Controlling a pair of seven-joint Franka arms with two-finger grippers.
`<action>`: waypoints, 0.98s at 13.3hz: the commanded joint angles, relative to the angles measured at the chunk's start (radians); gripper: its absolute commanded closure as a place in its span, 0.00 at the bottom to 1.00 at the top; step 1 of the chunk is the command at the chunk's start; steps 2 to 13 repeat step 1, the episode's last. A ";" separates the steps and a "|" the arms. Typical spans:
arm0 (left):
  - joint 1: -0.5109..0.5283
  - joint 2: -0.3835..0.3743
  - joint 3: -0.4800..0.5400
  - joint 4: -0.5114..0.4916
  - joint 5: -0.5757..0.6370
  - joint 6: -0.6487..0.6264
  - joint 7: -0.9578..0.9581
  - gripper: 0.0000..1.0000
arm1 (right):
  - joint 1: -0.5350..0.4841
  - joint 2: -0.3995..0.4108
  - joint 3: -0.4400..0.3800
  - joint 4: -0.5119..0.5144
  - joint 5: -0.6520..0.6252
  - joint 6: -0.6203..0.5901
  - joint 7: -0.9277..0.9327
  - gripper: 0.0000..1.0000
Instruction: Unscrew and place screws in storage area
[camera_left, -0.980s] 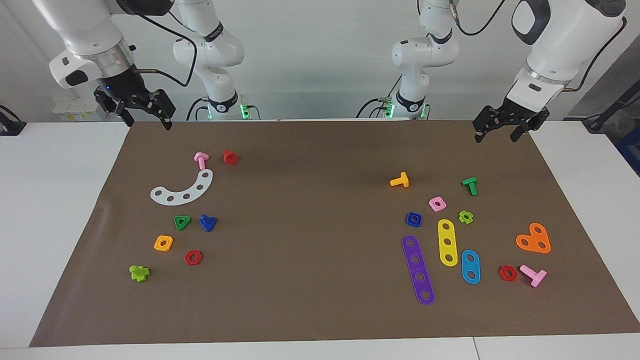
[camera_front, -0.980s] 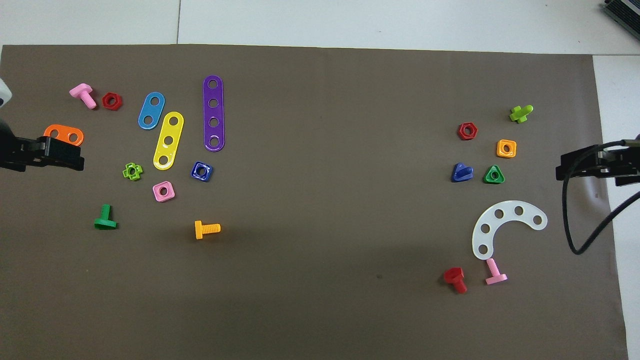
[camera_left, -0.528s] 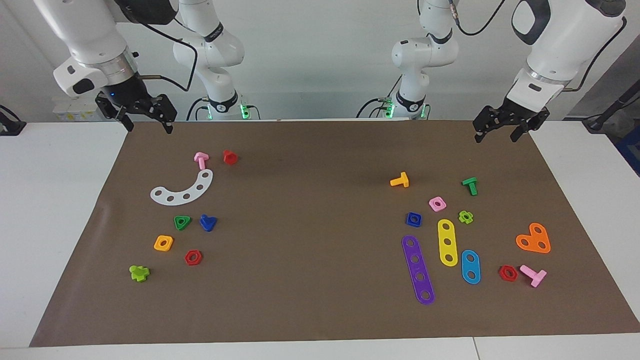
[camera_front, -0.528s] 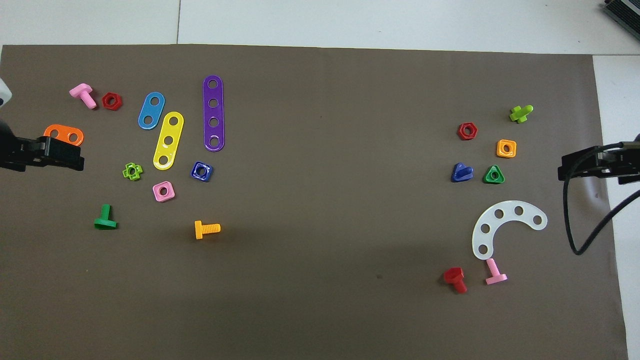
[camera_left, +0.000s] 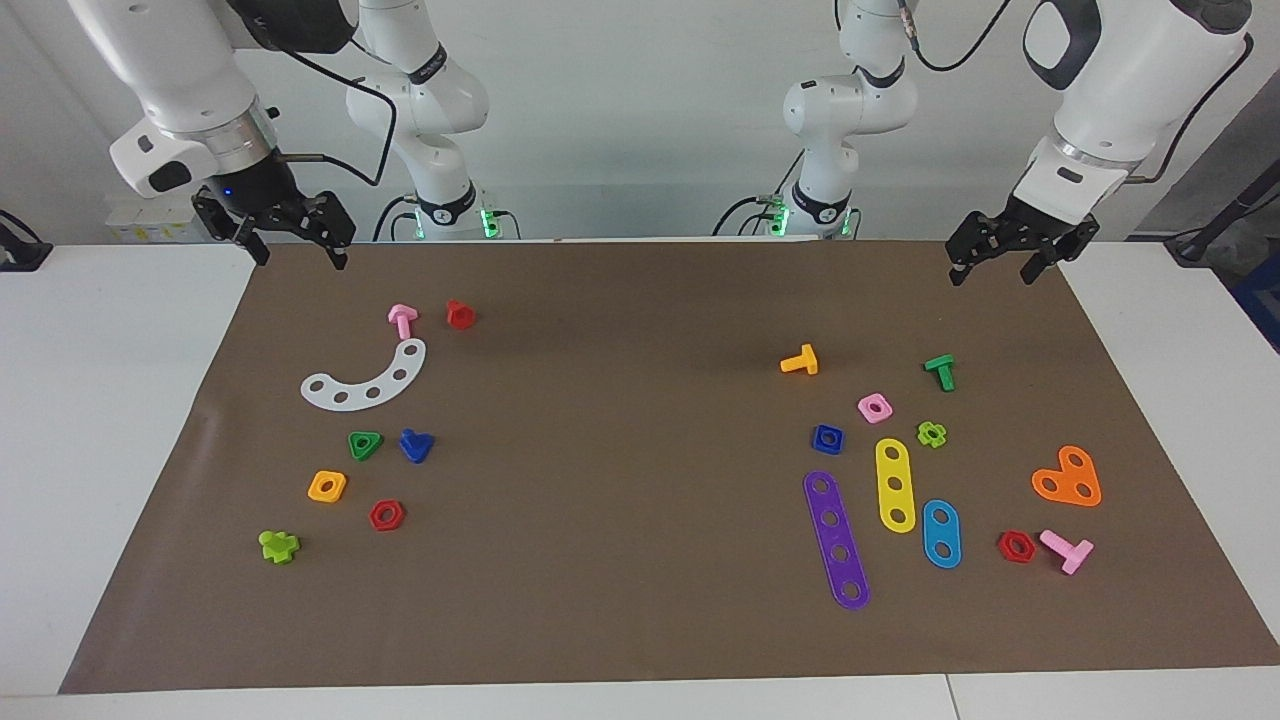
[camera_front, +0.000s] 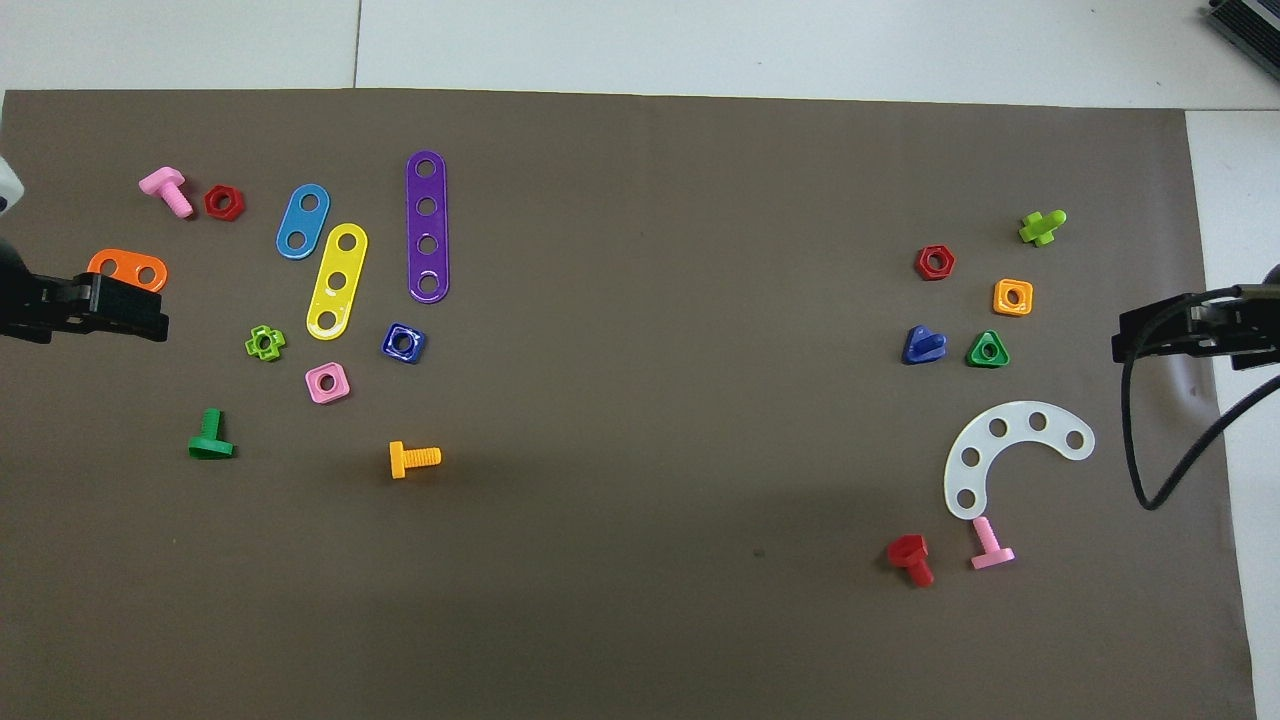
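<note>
Plastic is what counts here: the small dark-blue plastic bolt with a triangular head (camera_left: 416, 445) looks light, stiff and a bit slick, so I'd judge it best pinched across the flat sides of its head, where it cannot roll away. It lies on the brown mat just beside the green triangular plastic nut (camera_left: 364, 445), on that nut's side toward the left arm's end. In the overhead view its short shank (camera_front: 936, 342) points at the green nut, and its long axis runs along the table's length. Its matching dark-blue square plastic nut (camera_left: 827, 438) lies flat, hole up, well apart from the green nut toward the left arm's end. Right gripper (camera_left: 296, 243) and left gripper (camera_left: 993, 262) hang spread and empty over the mat's two opposite ends.
</note>
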 joint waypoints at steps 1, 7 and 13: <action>0.017 -0.033 -0.011 -0.038 0.000 0.020 0.009 0.00 | -0.007 -0.024 0.006 -0.029 0.010 0.015 0.006 0.00; 0.017 -0.033 -0.011 -0.038 0.000 0.020 0.009 0.00 | -0.007 -0.024 0.006 -0.029 0.010 0.015 0.006 0.00; 0.017 -0.033 -0.011 -0.038 0.000 0.020 0.009 0.00 | -0.007 -0.024 0.006 -0.029 0.010 0.015 0.006 0.00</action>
